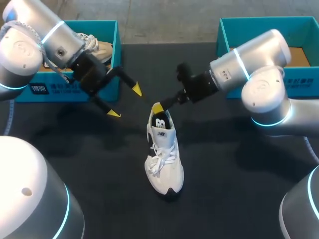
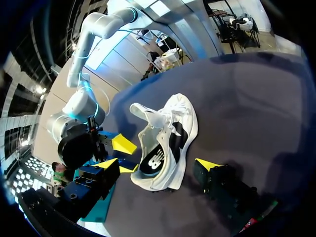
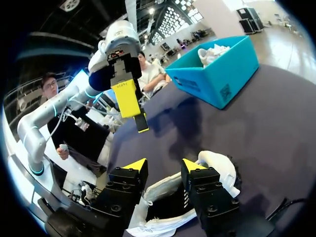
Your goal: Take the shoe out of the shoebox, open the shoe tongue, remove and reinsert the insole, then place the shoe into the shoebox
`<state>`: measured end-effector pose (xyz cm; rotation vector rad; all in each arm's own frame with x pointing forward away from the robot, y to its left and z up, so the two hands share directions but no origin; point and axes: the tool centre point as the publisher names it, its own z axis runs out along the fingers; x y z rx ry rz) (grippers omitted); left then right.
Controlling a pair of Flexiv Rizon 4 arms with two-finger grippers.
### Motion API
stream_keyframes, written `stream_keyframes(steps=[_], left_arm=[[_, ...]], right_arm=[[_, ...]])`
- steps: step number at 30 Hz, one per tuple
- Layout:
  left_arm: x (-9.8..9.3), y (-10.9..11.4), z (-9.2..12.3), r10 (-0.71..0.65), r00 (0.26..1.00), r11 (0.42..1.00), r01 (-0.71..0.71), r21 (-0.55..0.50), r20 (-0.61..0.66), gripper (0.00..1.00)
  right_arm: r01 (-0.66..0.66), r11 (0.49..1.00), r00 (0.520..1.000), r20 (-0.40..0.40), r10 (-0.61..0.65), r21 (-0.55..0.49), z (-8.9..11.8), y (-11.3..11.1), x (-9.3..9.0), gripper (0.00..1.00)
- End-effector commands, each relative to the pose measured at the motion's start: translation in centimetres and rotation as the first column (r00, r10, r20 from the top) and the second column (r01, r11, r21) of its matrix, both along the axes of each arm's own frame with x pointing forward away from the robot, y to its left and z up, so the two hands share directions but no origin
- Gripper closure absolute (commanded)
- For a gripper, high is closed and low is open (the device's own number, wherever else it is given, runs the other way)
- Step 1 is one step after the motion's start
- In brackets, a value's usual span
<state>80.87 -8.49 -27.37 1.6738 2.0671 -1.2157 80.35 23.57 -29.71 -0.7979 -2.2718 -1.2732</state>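
Dark surface (image 1: 239, 164) holds a white lace-up fabric sneaker (image 1: 163, 164) just under the right tool (image 3: 165, 166), fingers spread; left tool (image 1: 124, 101), likewise spread, hangs nearby.

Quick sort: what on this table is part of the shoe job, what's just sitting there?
In the job: white sneaker, its insole, right gripper at its heel, left gripper open nearby, right teal shoebox (probably).
Just sitting: left teal shoebox, second shoe inside it.
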Motion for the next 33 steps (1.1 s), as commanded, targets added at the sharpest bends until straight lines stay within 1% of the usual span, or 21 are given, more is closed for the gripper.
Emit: stream_keyframes(steps=[1,5,8,11,13,15,17,19,21,24,26,28,29,30,33], left_arm=[[-0.7,0.6,0.1,0.010,1.000,1.000,-0.010,0.003,0.007,0.00],[-0.7,0.8,0.2,0.009,1.000,1.000,-0.009,0.008,0.006,0.00],[-0.6,1.1,0.3,0.008,1.000,1.000,-0.008,0.014,0.009,0.00],[-0.3,1.8,0.7,0.016,1.000,1.000,-0.016,0.021,0.018,0.00],[0.0,2.3,0.9,0.027,0.999,0.999,-0.027,0.017,0.021,0.00],[0.3,2.9,1.1,0.037,0.999,0.999,-0.038,0.020,0.025,0.00],[0.5,3.2,1.2,0.044,0.999,0.999,-0.045,0.025,0.029,0.00],[0.7,3.6,1.2,0.052,0.998,0.998,-0.054,0.031,0.034,0.00],[0.9,4.0,1.4,0.058,0.998,0.998,-0.059,0.030,0.037,0.00],[1.2,4.7,1.8,0.073,0.996,0.997,-0.074,0.029,0.047,0.00],[1.5,5.2,2.0,0.090,0.994,0.995,-0.092,0.033,0.057,0.00],[1.8,5.9,2.3,0.108,0.992,0.993,-0.111,0.036,0.064,0.00],[2.0,6.3,2.4,0.114,0.991,0.992,-0.117,0.036,0.068,0.00],[2.2,6.7,2.6,0.123,0.990,0.991,-0.126,0.039,0.072,0.00],[2.5,7.7,3.2,0.146,0.985,0.988,-0.151,0.043,0.089,0.00]], right_arm=[[0.026,0.999,0.999,0.028,-0.025,-0.020,2.2,-0.5,-0.6,0.55],[0.055,0.998,0.997,0.063,-0.053,-0.025,4.8,-0.7,-0.4,0.53],[0.079,0.996,0.994,0.084,-0.076,-0.040,6.3,-0.8,-0.3,0.53],[0.105,0.993,0.990,0.096,-0.100,-0.050,7.8,-1.1,-0.2,0.55],[0.128,0.990,0.988,0.094,-0.122,-0.061,8.2,-1.3,-0.2,0.58],[0.152,0.986,0.985,0.088,-0.146,-0.070,8.7,-1.5,-0.1,0.65],[0.177,0.980,0.982,0.084,-0.169,-0.092,9.0,-1.7,-0.1,0.82],[0.203,0.975,0.977,0.083,-0.196,-0.092,9.0,-2.0,-0.1,1.00],[0.229,0.967,0.972,0.078,-0.222,-0.113,8.9,-2.3,-0.1,1.00],[0.266,0.943,0.964,0.080,-0.255,-0.197,8.6,-2.6,0.0,1.00],[0.296,0.918,0.955,0.086,-0.284,-0.263,8.4,-2.7,0.0,1.00],[0.317,0.880,0.948,0.076,-0.311,-0.353,8.2,-2.8,0.0,1.00],[0.328,0.867,0.943,0.073,-0.324,-0.374,8.1,-2.9,0.0,1.00],[0.334,0.842,0.939,0.068,-0.338,-0.423,8.0,-2.9,-0.1,1.00],[0.338,0.842,0.937,0.065,-0.344,-0.421,8.0,-3.0,-0.2,1.00]])
